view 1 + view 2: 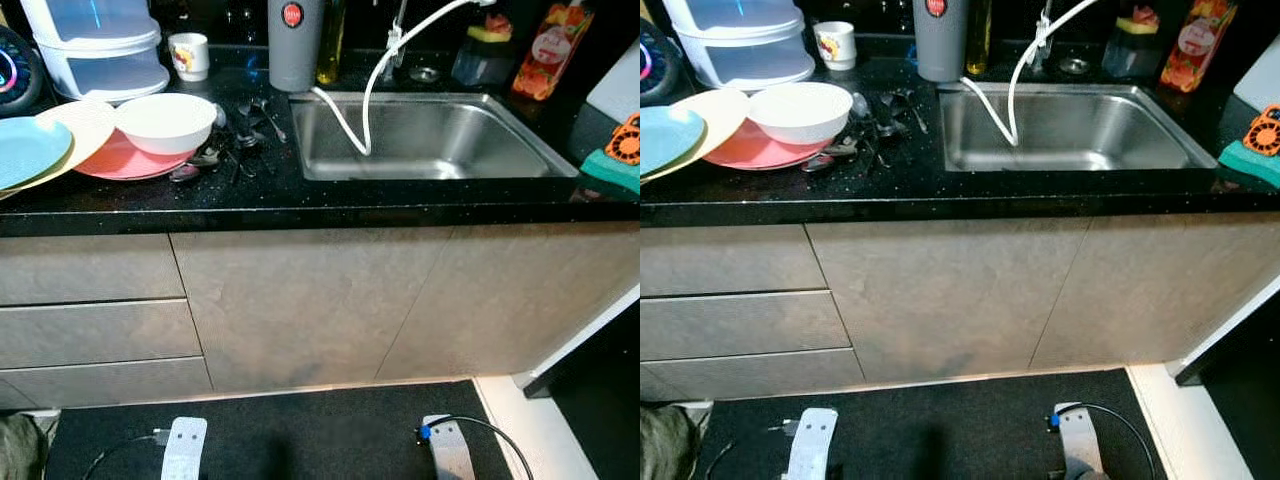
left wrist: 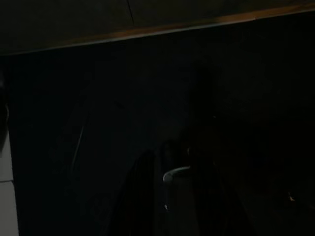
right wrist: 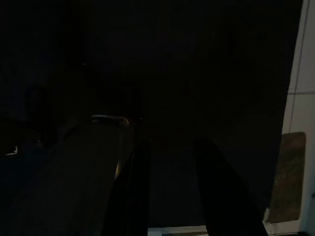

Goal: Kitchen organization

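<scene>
Hands hang low by the cabinet: your right hand (image 3: 170, 189) has fingers apart; your left hand (image 2: 170, 196) I cannot tell. White bowl (image 1: 165, 121) sits on the counter (image 1: 300, 195).

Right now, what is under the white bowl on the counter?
The white bowl sits on a pink plate, whose rim shows around it. Beside that lie a cream plate and a blue plate. Anything between bowl and pink plate is hidden.
</scene>
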Motion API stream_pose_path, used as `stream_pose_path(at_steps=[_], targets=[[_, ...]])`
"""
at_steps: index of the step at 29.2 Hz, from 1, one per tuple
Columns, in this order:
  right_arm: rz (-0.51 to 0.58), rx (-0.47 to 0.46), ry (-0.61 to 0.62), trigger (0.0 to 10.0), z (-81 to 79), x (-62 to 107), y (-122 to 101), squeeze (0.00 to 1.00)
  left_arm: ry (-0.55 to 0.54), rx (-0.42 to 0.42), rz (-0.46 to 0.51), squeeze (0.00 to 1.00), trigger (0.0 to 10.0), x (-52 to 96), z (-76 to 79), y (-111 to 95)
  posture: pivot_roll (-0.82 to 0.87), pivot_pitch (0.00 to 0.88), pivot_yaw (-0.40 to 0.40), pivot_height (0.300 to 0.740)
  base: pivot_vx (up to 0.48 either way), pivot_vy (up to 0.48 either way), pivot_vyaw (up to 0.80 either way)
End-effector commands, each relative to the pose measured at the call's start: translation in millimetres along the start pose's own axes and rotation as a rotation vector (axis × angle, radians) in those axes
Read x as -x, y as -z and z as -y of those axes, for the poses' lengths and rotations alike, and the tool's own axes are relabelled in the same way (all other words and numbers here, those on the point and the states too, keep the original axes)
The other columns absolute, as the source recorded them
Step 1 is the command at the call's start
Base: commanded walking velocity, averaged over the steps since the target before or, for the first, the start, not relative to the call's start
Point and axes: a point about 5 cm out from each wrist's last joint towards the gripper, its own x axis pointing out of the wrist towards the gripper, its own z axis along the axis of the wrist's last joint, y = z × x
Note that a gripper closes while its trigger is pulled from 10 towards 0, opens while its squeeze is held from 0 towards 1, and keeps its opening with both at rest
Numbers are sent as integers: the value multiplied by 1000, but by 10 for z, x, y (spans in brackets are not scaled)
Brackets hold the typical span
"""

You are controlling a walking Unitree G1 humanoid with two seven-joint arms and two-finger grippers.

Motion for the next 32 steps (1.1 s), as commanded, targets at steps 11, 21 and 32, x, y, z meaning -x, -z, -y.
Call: stream_pose_path(at_steps=[11,21,32], targets=[[-32,-33,3,10000,-20,4,119,0,-6,2,-10,0,10000,11,-27,50,31,239,15,740,0,0,0],[-24,-28,-3,10000,-48,1,112,0,-13,15,14,0,10000,-7,7,-15,26,230,2,740,0,0,0],[-20,-18,3,10000,-44,0,97,0,-20,18,2,0,10000,10,-8,47,28,228,-1,740,0,0,0]])
